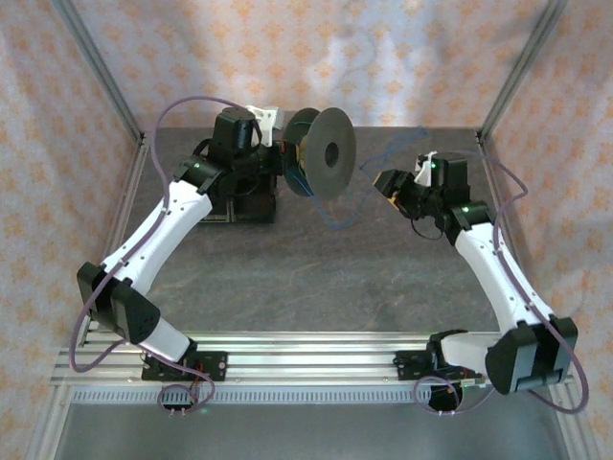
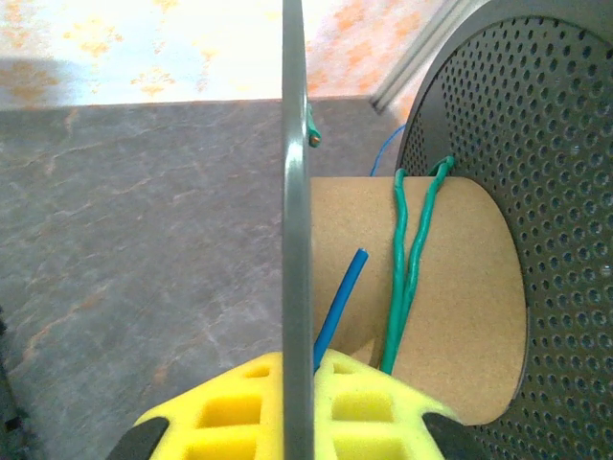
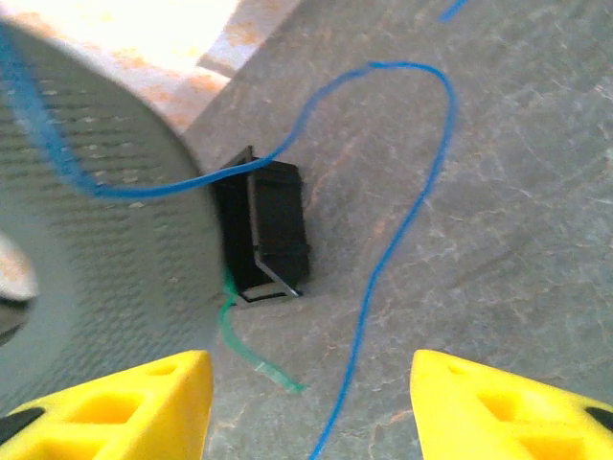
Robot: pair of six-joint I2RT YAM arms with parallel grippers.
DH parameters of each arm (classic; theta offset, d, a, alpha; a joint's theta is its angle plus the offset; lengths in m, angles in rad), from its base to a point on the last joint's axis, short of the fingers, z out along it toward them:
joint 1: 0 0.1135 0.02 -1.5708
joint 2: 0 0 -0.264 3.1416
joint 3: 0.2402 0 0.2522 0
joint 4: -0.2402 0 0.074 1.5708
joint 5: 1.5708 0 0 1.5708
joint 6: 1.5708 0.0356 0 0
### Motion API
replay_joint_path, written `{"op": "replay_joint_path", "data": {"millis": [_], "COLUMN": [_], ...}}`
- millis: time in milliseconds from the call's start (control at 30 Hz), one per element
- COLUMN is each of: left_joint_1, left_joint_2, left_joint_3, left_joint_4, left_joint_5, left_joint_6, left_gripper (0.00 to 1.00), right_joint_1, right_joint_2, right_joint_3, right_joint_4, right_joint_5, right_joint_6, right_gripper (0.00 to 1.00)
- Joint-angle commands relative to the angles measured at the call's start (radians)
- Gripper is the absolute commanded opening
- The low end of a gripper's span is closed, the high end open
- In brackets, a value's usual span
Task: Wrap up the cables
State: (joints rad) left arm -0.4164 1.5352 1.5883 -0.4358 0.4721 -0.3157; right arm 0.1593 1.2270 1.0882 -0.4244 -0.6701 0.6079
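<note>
Two thin cables: the green wire [image 2: 404, 287] lies doubled on the brown cardboard core [image 2: 460, 316] of the one dark grey perforated spool [image 1: 321, 129]; the blue wire [image 3: 414, 206] trails slack over the grey bench [image 3: 517, 240]. Left jaws clamp the spool's flange; right jaws stand apart, gripping nothing. Untensioned, the blue loop may snag the black block [image 3: 278, 230].

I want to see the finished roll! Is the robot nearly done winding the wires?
Not yet. Done: the green cable has a couple of turns on the spool. In hand: the left gripper clamps the spool's rim, and the right gripper is open near the blue cable. Left: most of the blue cable hangs loose above the table, plus a short green tail.
</note>
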Motion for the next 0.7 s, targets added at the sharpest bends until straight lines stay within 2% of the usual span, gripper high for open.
{"op": "replay_joint_path", "data": {"millis": [0,167,233,467,667], "left_joint_1": [0.009,0.01,0.01,0.01,0.014], "left_joint_2": [-0.045,-0.023,-0.006,0.046,0.075], "left_joint_3": [0.014,0.062,0.091,0.189,0.241], "left_joint_4": [0.109,0.058,0.033,-0.051,-0.098], "left_joint_5": [0.086,0.14,0.153,0.203,0.245], "left_joint_6": [-0.001,0.006,-0.004,-0.058,-0.099], "left_gripper": [0.0,0.0,0.0,0.0,0.0], "right_joint_1": [-0.023,-0.024,-0.024,-0.021,-0.002], "right_joint_2": [0.011,-0.023,-0.037,-0.148,-0.147], "right_joint_3": [0.027,0.026,-0.015,-0.148,-0.17], "right_joint_4": [-0.024,-0.054,0.021,0.235,0.324], "right_joint_5": [-0.043,0.008,-0.013,0.049,0.032], "right_joint_6": [0.001,-0.181,-0.225,-0.361,-0.467], "right_gripper": [0.56,0.5,0.46,0.42,0.41]}}
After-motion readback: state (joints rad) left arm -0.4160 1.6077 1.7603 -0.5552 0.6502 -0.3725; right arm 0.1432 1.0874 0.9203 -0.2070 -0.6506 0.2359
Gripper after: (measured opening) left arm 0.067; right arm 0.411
